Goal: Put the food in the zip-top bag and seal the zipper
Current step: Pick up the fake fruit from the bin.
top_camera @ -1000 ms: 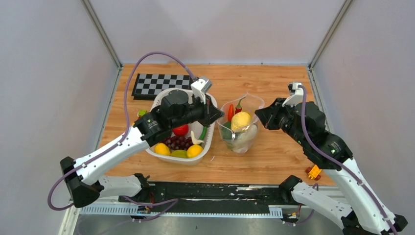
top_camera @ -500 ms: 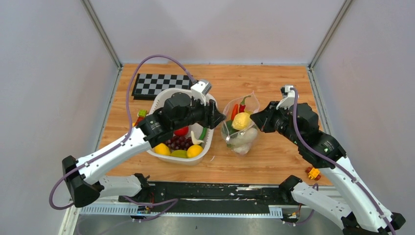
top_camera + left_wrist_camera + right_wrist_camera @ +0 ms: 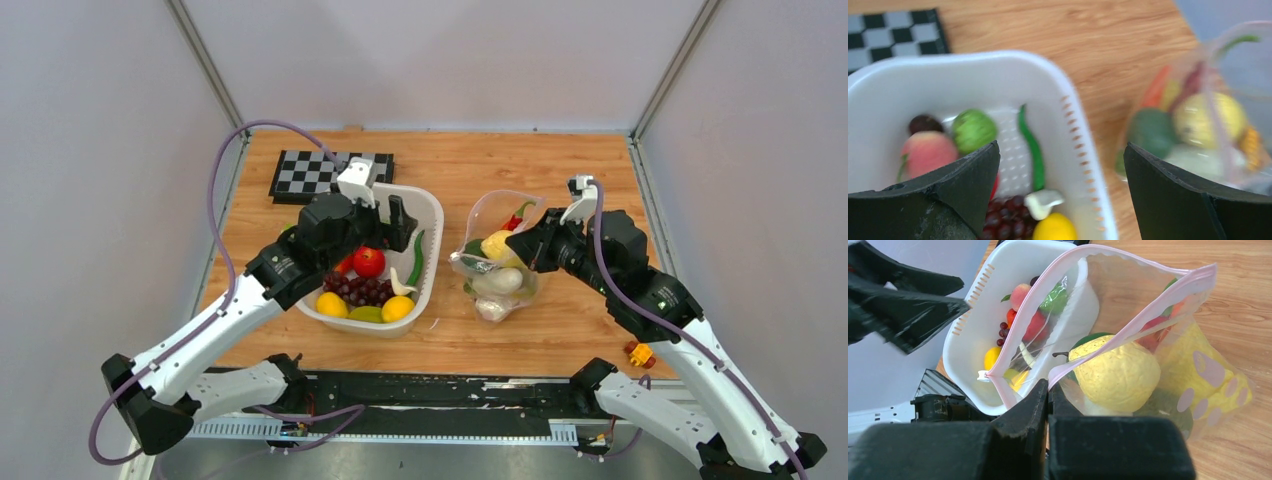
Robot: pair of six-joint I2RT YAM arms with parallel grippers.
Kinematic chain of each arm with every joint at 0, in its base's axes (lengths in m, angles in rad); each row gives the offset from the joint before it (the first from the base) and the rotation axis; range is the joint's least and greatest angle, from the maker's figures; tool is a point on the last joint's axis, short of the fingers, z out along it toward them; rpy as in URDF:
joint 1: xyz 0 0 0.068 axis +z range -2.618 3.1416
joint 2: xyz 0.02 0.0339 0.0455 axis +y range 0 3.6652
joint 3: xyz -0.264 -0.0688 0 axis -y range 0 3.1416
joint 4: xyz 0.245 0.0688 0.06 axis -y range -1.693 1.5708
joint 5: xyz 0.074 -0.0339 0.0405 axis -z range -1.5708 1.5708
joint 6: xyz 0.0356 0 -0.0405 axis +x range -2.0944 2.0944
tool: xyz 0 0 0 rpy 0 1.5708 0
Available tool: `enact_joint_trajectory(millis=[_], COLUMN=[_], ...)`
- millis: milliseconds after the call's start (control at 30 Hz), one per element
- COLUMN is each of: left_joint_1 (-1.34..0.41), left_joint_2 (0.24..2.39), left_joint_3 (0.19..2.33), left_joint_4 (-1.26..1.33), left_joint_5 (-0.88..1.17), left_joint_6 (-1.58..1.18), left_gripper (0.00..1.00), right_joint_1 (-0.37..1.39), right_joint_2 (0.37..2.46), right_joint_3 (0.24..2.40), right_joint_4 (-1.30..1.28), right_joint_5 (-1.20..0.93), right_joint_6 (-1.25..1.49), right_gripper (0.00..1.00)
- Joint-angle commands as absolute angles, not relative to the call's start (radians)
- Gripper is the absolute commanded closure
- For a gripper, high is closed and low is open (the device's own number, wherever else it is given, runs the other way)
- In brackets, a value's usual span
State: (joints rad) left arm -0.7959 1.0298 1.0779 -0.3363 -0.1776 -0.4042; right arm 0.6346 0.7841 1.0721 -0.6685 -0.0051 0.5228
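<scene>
The zip-top bag (image 3: 500, 265) hangs tilted above the wood right of the white basket (image 3: 428, 215), holding a yellow fruit (image 3: 497, 245), a white cabbage (image 3: 500, 282) and a red chili (image 3: 515, 220). My right gripper (image 3: 520, 245) is shut on the near pink zipper (image 3: 1128, 327) strip at the bag's mouth, which gapes open. My left gripper (image 3: 385, 225) hangs open and empty over the basket's right part. More food sits in the basket: a tomato (image 3: 369, 262), grapes (image 3: 362, 290), lemons (image 3: 332, 305), garlic (image 3: 1043, 202), a green chili (image 3: 1030, 145) and a peach (image 3: 925, 150).
A black-and-white checkerboard (image 3: 310, 172) lies at the back left behind the basket. A small orange object (image 3: 640, 352) rests near the front right edge. Grey walls enclose the table on three sides.
My left gripper let go of the bag's left rim, opened wide and drew back left over the basket. The bag slumped, and my right gripper shifted slightly left with its edge.
</scene>
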Motion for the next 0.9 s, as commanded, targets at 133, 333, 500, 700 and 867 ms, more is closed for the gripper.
enact_joint_trajectory(millis=[133,333,500,700,867], left_joint_1=[-0.611,-0.560,-0.560,-0.560,-0.560], left_joint_2=[1.067,1.183,1.260,1.375,1.431], left_joint_3=[0.890,0.835,0.813,0.819,0.824], left_joint_4=[-0.389,-0.380,-0.346,-0.334,-0.331], left_joint_5=[-0.291,-0.241,-0.253,-0.256,-0.272], left_joint_6=[-0.452,-0.480,-0.484,-0.502,-0.506], left_gripper=[0.00,0.00,0.00,0.00,0.06], right_joint_1=[0.635,0.635,0.636,0.635,0.635], right_joint_2=[0.788,0.787,0.787,0.782,0.766], right_joint_3=[1.085,1.082,1.076,1.076,1.073], right_joint_4=[-0.607,-0.607,-0.601,-0.605,-0.613], right_joint_5=[-0.028,-0.026,-0.029,-0.033,-0.020], right_joint_6=[0.521,0.519,0.519,0.520,0.521], right_gripper=[1.00,1.00,1.00,1.00,0.99])
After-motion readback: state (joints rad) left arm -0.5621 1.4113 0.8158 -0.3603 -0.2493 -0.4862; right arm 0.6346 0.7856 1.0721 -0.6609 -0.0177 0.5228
